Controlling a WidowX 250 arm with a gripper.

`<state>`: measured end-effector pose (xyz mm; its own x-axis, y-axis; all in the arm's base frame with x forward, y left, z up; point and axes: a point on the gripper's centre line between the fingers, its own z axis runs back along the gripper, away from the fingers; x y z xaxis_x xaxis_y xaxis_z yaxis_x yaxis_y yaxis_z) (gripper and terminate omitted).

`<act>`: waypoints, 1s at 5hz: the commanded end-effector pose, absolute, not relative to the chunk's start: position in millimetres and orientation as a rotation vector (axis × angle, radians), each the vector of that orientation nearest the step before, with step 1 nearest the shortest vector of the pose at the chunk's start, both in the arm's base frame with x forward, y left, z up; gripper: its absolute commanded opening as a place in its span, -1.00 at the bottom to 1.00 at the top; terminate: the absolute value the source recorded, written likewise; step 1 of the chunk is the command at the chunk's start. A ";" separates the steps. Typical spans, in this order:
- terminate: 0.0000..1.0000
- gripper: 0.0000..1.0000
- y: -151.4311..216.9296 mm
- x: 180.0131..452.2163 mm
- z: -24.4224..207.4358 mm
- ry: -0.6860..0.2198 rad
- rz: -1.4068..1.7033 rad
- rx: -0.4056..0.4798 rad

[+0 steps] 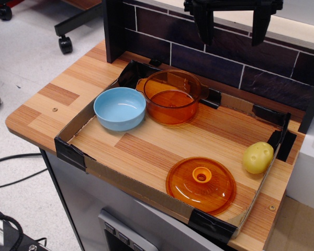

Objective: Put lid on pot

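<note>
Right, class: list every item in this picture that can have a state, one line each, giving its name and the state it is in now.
gripper: open, empty, high above the back of the table.
pot: upright, uncovered, nothing visible inside, touching the blue bowl.
lid: off the pot, lying knob-up near the front cardboard edge.
blue bowl: upright, empty.
yellow potato-shaped toy: resting by the right cardboard wall.

one orange pot [171,98], one orange lid [201,184], one blue bowl [120,108], one yellow potato [258,157]
</note>
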<state>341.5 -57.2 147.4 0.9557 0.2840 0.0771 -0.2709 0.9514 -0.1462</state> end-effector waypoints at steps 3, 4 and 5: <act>-1.00 1.00 -61.6 306.9 114.5 -0.103 0.190 -0.120; -1.00 1.00 -62.6 287.8 102.3 -0.101 0.118 -0.137; -1.00 1.00 -63.8 275.4 90.0 -0.100 0.071 -0.130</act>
<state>269.2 -64.8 75.0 0.9954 0.0869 0.0412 -0.0813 0.9893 -0.1215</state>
